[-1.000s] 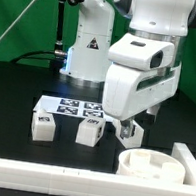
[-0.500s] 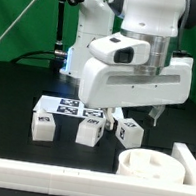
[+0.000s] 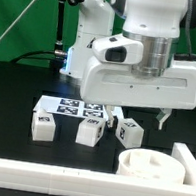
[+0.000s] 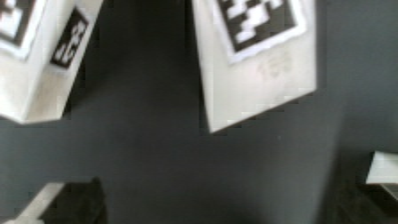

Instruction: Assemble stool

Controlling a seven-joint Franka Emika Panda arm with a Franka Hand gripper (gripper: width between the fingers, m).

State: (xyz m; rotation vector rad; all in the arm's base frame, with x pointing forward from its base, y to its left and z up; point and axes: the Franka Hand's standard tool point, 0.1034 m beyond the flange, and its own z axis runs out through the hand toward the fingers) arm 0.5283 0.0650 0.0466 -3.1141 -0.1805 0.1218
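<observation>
While the pincer (image 3: 161,120) hangs spread wide and empty near three legs (image 3: 89,132) lying beside the seat disc (image 3: 147,164) on the tabletop (image 3: 16,95), likely leg-pickup step; next needs lowering to straddle one leg.

Three legs (image 3: 89,132) lie near the marker board (image 3: 74,107), the seat (image 3: 149,166) beside them.

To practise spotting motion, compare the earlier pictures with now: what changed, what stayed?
The gripper turned almost on the spot, near the leg beside the seat, open and empty. That leg, the other legs, seat and marker board stayed put.
</observation>
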